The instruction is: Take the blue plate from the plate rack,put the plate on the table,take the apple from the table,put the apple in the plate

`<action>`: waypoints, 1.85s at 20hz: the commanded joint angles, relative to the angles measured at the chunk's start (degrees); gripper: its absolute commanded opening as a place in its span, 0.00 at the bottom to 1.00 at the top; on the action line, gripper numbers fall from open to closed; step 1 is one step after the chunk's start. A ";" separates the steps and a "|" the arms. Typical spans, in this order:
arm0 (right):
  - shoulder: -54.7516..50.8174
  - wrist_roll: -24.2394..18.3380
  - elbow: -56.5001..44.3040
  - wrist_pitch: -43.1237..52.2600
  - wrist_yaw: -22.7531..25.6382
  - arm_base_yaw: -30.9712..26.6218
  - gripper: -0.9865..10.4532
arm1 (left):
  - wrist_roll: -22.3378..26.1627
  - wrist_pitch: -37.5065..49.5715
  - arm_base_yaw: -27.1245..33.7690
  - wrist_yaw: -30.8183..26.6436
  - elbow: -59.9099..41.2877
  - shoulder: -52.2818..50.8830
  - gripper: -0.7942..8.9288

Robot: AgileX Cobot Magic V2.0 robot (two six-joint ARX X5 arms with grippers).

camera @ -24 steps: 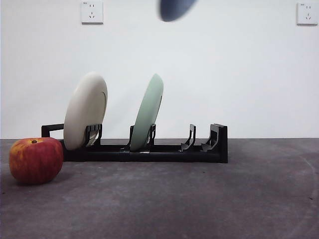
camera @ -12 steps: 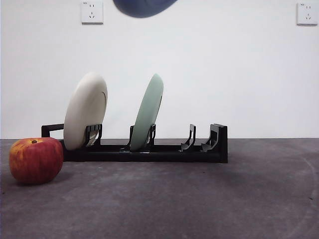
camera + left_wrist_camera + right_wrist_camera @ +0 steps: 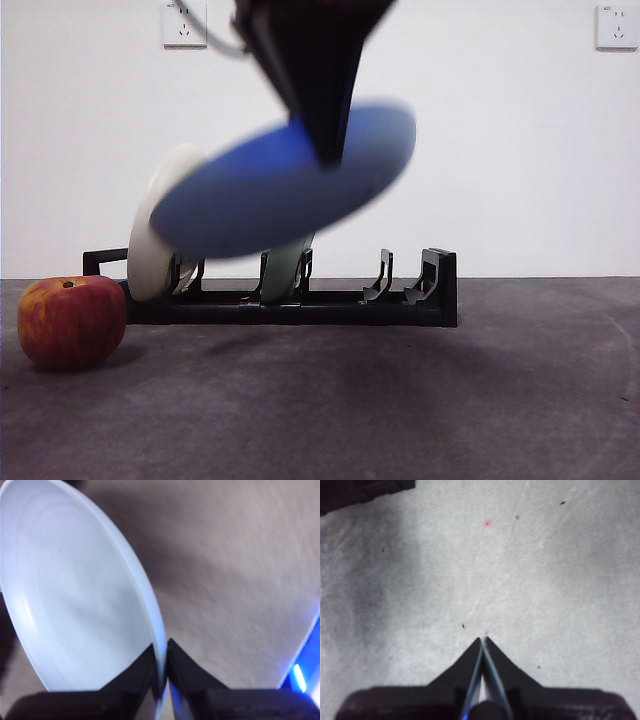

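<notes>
Blue plate (image 3: 270, 195) in the air, tilted, in front of rack (image 3: 300, 300), above table (image 3: 400, 400). Pinched at the rim by left gripper (image 3: 161, 672). Stiff, probably light and smooth; likely to slip or swing, so best gripped deep over the raised rim. Apple (image 3: 70, 322) at near left. Right gripper (image 3: 482, 645) pressed together, empty, over bare table.
</notes>
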 commanded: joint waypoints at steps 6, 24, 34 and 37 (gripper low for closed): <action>0.02 0.42 0.20 1.86 0.37 0.04 0.09 | 2.03 11.23 -0.33 3.39 -14.91 -0.15 0.07; 0.02 0.39 0.20 1.66 0.31 0.04 0.09 | 2.14 15.56 0.57 7.41 -17.84 7.41 0.29; 0.02 -0.87 0.24 5.73 -7.98 5.62 0.20 | -5.16 -1.27 0.11 8.48 -2.56 -7.61 0.31; 0.87 3.21 0.72 9.66 -6.60 14.43 0.20 | -7.63 -6.05 0.15 8.41 2.12 -16.50 0.30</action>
